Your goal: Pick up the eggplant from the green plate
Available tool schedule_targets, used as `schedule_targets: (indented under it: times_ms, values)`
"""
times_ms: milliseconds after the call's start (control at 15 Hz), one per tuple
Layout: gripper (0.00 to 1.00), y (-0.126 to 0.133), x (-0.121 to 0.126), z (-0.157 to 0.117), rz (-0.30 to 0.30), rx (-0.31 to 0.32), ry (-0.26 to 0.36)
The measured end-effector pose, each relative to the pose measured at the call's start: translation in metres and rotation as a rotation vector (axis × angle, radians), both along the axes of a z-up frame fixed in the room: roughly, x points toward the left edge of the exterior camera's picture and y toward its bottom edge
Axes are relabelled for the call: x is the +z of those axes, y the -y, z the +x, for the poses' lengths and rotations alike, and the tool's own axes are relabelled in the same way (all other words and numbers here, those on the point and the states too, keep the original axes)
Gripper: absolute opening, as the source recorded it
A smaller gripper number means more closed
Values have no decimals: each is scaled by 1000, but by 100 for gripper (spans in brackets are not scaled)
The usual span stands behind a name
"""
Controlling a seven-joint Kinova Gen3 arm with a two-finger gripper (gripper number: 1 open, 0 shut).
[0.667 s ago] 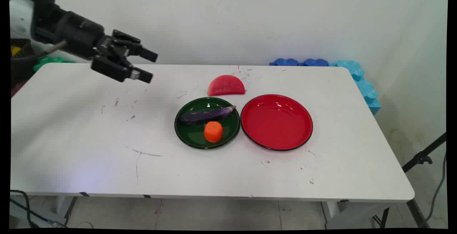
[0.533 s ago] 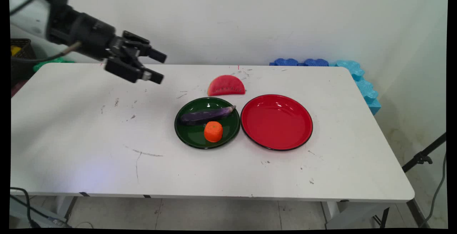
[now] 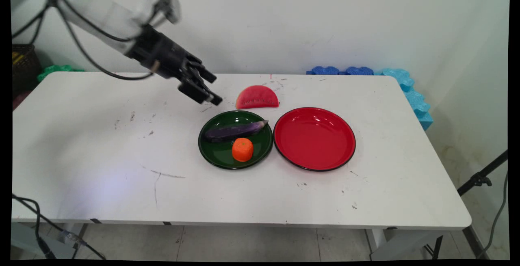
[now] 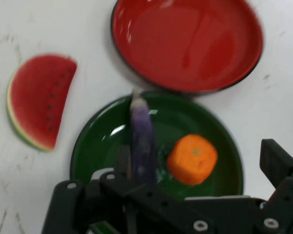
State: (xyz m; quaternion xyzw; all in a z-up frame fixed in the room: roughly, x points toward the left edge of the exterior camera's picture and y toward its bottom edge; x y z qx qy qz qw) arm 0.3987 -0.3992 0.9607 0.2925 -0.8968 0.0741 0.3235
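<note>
My gripper (image 3: 215, 90) hangs open and empty above the table, just up-left of the green plate (image 3: 215, 157). On that plate lie a purple eggplant (image 3: 235, 130) and an orange chunk (image 3: 243, 149). A watermelon slice (image 3: 257, 97) rests on the table behind the plate, to the right of my fingertips. An empty red plate (image 3: 315, 138) sits to the right of the green one. In the hand view the gripper (image 4: 200, 161) looks down on the green plate (image 4: 102, 141), with the eggplant (image 4: 142, 136), the orange chunk (image 4: 192, 158), the watermelon slice (image 4: 39, 100) and the red plate (image 4: 185, 39) ahead.
Blue foam pieces (image 3: 357, 71) line the table's back right corner and right edge. A green foam piece (image 3: 55, 70) and a dark basket (image 3: 24, 61) sit beyond the left back edge. A tripod leg (image 3: 481, 178) stands off the right side.
The arm has swung to the right and lowered, bringing the gripper from the table's left back to just beside the green plate. The things on the table have not moved.
</note>
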Motion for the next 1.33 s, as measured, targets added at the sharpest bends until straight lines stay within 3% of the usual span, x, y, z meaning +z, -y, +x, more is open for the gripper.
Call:
schedule_targets:
  times_ms: [333, 533, 867, 1333]
  values:
    - [100, 28, -48, -19, 93, 5, 192]
    - [100, 40, -75, -28, 117, -19, 263]
    - [100, 57, -111, -38, 137, -36, 322]
    - [100, 68, -137, -53, 133, -68, 329]
